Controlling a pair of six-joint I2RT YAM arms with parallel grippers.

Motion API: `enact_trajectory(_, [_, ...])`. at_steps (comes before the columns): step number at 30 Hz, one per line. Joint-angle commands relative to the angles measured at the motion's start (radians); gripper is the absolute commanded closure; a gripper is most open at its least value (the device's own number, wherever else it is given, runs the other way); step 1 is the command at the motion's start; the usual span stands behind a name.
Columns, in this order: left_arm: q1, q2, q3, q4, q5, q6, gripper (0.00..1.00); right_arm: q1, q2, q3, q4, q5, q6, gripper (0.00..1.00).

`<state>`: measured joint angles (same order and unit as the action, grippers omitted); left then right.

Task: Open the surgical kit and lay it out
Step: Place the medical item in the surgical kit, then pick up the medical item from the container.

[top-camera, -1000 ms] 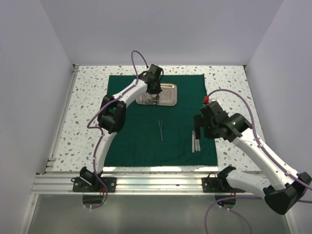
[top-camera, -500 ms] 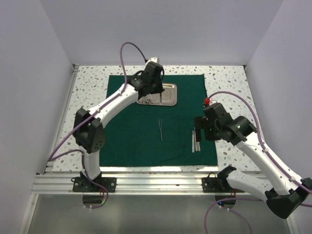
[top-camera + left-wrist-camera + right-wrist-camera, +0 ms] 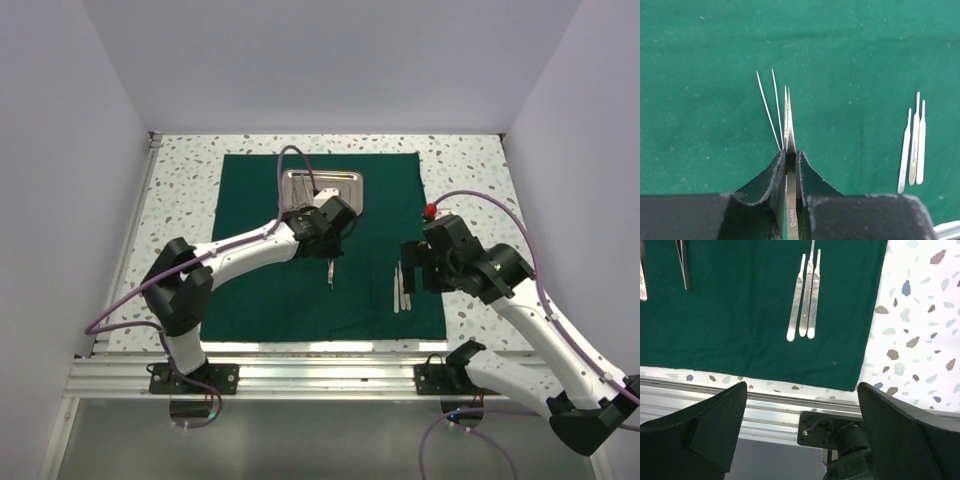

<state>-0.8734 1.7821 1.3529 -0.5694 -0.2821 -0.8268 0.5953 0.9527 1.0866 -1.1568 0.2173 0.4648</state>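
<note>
Your left pincer (image 3: 790, 155) is clenched on a slim pointed steel instrument (image 3: 788, 127), which points out over the middle of the dark green drape (image 3: 260, 290). The drape lies spread flat on the speckled worktop (image 3: 180, 200). Fine tweezers (image 3: 768, 109) lie on the cloth just at the instrument's 10 o'clock. The steel tray (image 3: 345, 182) sits at the drape's 12 o'clock edge. Three flat scalpel handles (image 3: 808, 295) lie side by side at its 4 o'clock, and your right pincer (image 3: 801, 386) hangs close by them, released wide.
</note>
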Motion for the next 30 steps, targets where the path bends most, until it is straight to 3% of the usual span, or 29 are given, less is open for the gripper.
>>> enact_trajectory(1, [0.002,0.000,0.008,0.025,-0.061,-0.049,1.00,0.000,-0.037,-0.016,-0.004,-0.002,0.057,0.05])
enact_trajectory(4, [0.001,0.023,0.014,0.026,-0.069,-0.051,0.99,0.001,-0.061,-0.028,-0.007,0.001,0.083,0.05])
enact_trajectory(12, [0.004,0.103,0.067,0.008,-0.089,-0.012,0.82,0.001,-0.069,-0.079,-0.004,0.001,0.115,0.05])
enact_trajectory(17, [0.008,0.131,0.126,-0.009,-0.092,0.028,0.65,0.000,-0.045,-0.082,0.012,0.007,0.118,0.05])
enact_trajectory(18, [0.011,0.132,0.141,-0.014,-0.092,0.038,0.57,0.001,-0.037,-0.082,0.020,0.005,0.120,0.05])
enact_trajectory(24, [0.069,0.131,0.209,-0.040,-0.081,0.077,0.57,0.001,0.015,-0.074,0.043,0.010,0.120,0.05])
enact_trajectory(30, [0.204,0.175,0.274,-0.030,-0.045,0.143,0.60,0.000,0.037,-0.054,0.040,0.030,0.115,0.05])
